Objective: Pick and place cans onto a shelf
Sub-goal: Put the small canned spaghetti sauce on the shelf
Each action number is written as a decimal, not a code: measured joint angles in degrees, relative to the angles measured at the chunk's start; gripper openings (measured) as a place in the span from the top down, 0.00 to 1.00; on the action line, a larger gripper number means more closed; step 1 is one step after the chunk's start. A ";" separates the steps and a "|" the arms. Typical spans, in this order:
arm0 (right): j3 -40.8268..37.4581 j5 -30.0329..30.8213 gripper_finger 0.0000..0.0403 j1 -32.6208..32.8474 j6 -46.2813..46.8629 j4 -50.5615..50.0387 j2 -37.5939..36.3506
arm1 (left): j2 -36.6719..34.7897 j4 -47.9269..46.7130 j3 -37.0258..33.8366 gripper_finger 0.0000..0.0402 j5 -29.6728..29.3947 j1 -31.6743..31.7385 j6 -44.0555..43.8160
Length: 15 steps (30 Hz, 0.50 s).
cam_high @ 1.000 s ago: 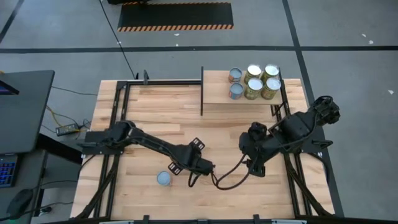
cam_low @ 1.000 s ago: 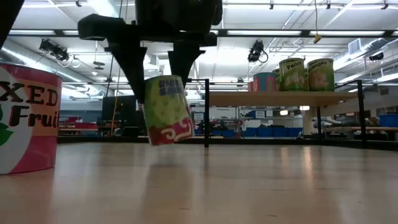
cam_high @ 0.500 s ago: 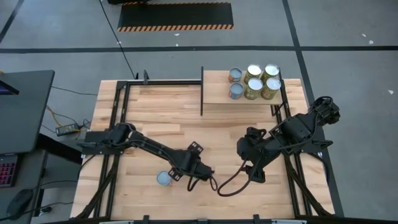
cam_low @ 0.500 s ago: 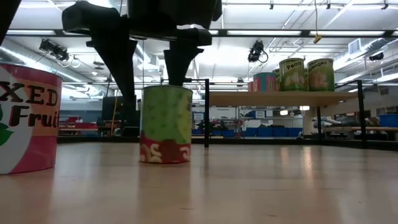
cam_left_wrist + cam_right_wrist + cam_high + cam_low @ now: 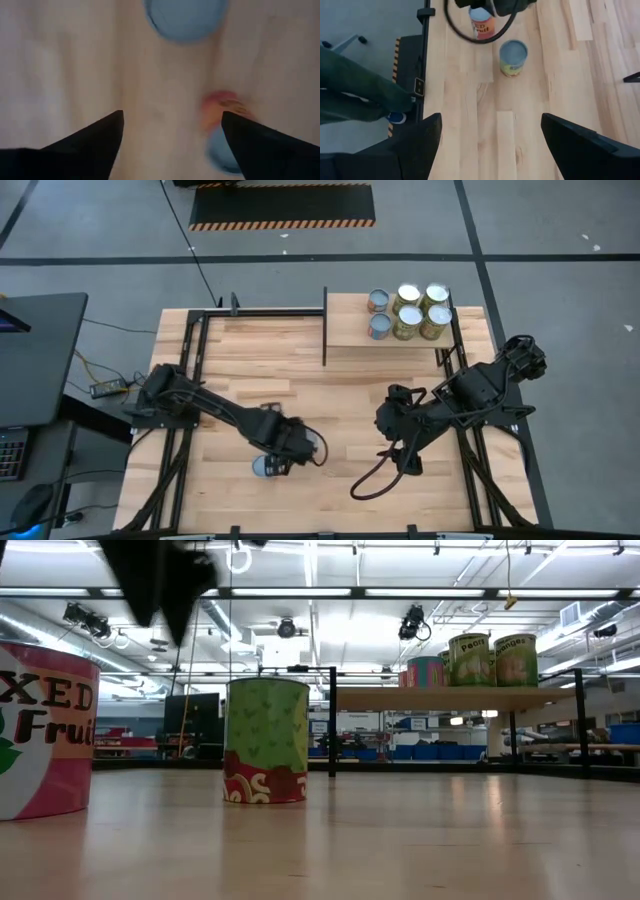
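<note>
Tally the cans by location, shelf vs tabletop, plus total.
Cans on the shelf: 6
Cans on the tabletop: 2, the yellow-green can and the orange-red can
Total: 8

Green-and-red can (image 5: 265,741) — pale wood tabletop (image 5: 400,343)

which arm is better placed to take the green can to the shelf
Right. Its open gripper faces the green can, and the shelf stands on its side. The left gripper is by the other can, farther from the shelf.
</note>
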 joint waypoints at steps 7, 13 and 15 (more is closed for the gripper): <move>0.00 2.06 0.13 -0.01 -0.23 -0.04 0.00 | -2.23 14.07 -11.18 0.38 9.68 0.80 -17.65; 0.00 3.04 0.13 -0.24 -0.42 -0.04 0.00 | -2.28 21.15 -11.43 0.58 11.01 2.37 -24.31; 0.00 3.04 0.13 -0.24 -0.42 -0.04 0.00 | -1.59 21.00 -11.44 0.64 12.60 3.35 -27.80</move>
